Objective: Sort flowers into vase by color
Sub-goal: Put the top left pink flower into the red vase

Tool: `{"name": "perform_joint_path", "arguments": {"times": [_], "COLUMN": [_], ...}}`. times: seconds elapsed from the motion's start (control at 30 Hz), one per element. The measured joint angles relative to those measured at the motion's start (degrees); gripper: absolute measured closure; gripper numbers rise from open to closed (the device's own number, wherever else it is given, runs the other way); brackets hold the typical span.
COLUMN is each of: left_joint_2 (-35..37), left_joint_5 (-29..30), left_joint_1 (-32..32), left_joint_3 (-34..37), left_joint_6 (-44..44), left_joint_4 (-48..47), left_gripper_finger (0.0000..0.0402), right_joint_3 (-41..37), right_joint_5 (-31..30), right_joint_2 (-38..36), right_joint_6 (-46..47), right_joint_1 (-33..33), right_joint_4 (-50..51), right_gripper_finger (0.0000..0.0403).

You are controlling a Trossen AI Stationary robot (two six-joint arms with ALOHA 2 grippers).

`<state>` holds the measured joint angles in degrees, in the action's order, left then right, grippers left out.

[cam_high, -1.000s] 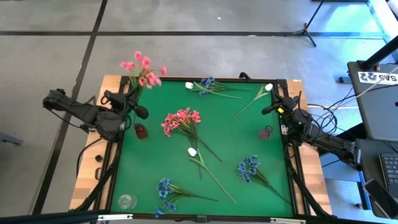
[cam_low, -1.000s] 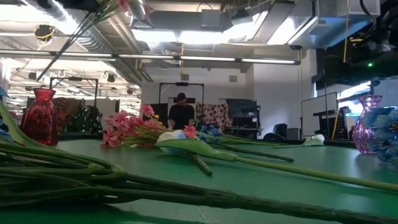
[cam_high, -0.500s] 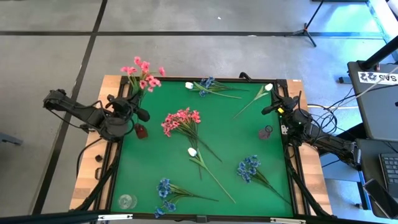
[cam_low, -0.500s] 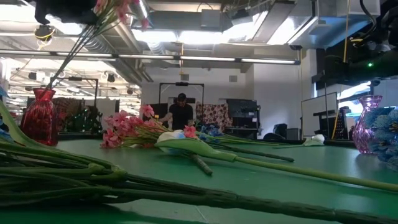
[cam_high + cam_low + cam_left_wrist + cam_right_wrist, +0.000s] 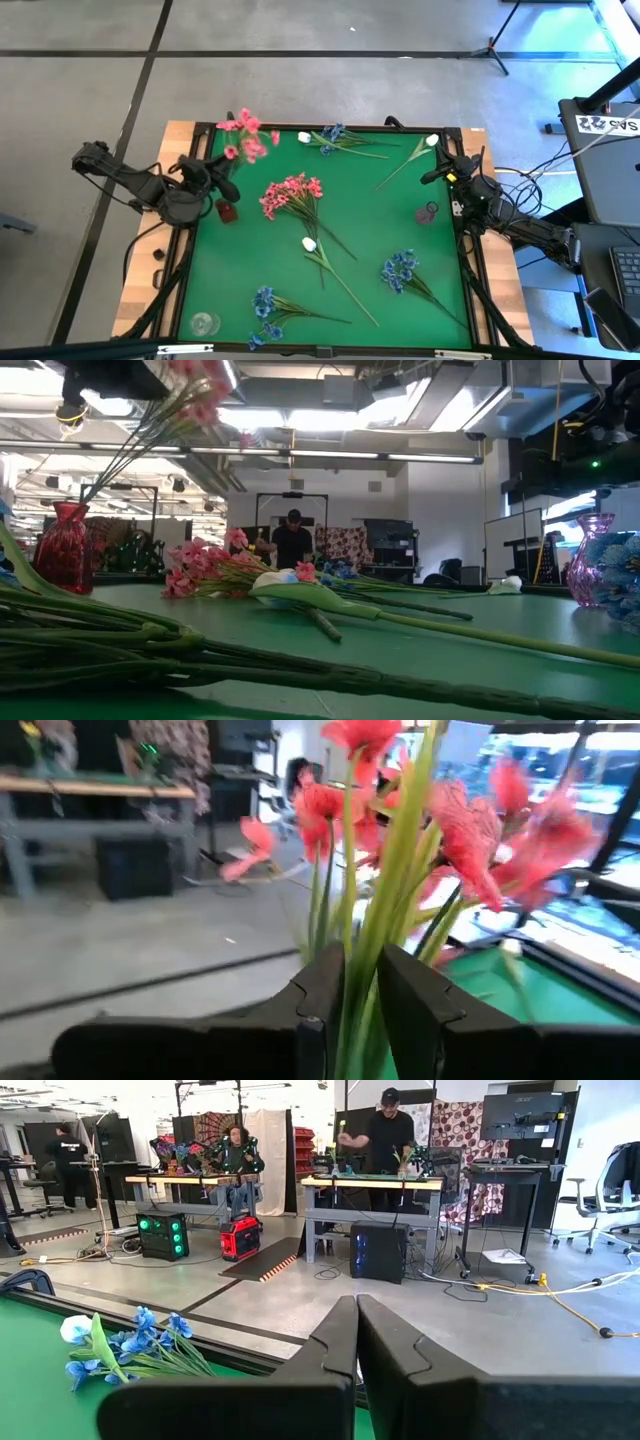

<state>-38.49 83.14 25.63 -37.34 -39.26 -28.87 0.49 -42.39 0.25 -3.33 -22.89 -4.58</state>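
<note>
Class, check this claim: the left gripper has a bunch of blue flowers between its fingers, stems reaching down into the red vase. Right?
Not quite. The flowers between the left gripper fingers are pink, not blue, as the left wrist view shows. Their stems do reach down into the red vase.
</note>
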Motion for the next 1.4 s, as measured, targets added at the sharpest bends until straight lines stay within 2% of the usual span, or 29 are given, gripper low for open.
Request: {"name": "perform_joint_path", "arguments": {"times": [0.23,0.43,0.53,0.67,0.83,0.97,1.2,1.4], "left_joint_2": [2.83,4.08,4.06,4.06,4.47,4.49,4.54,4.52], "left_joint_5": [-6.87,-7.9,-8.65,-10.7,-13.99,-16.71,-27.74,-24.39], "left_joint_1": [-0.02,-0.02,-0.02,-0.02,-0.04,-0.04,-0.04,-0.38], "left_joint_3": [0.0,0.0,0.0,0.0,-0.7,-4.52,-14.4,-23.21], "left_joint_6": [-1.11,-1.13,-1.24,-3.04,-4.12,-1.88,-1.75,-8.88], "left_joint_4": [0.14,-2.63,-3.52,-3.73,-3.91,-7.72,-19.41,-32.49], "left_gripper_finger": [0.0339,0.034,0.0355,0.0395,0.04,0.0401,0.0401,0.0401], "right_joint_3": [0.0,0.0,0.0,0.0,-0.02,-0.01,0.0,0.0], "right_joint_5": [0.0,0.0,0.0,0.0,0.0,0.0,0.0,0.0], "right_joint_2": [0.0,0.0,0.0,0.0,0.0,0.0,0.0,0.0], "right_joint_6": [0.0,0.0,0.0,0.02,0.01,0.0,0.0,0.0], "right_joint_1": [0.0,0.0,0.01,0.0,0.01,0.01,0.01,0.02], "right_joint_4": [0.0,0.0,0.0,0.0,0.0,0.0,0.0,0.0], "right_gripper_finger": [0.0391,0.0391,0.0391,0.0391,0.0391,0.0391,0.0391,0.0391]}}
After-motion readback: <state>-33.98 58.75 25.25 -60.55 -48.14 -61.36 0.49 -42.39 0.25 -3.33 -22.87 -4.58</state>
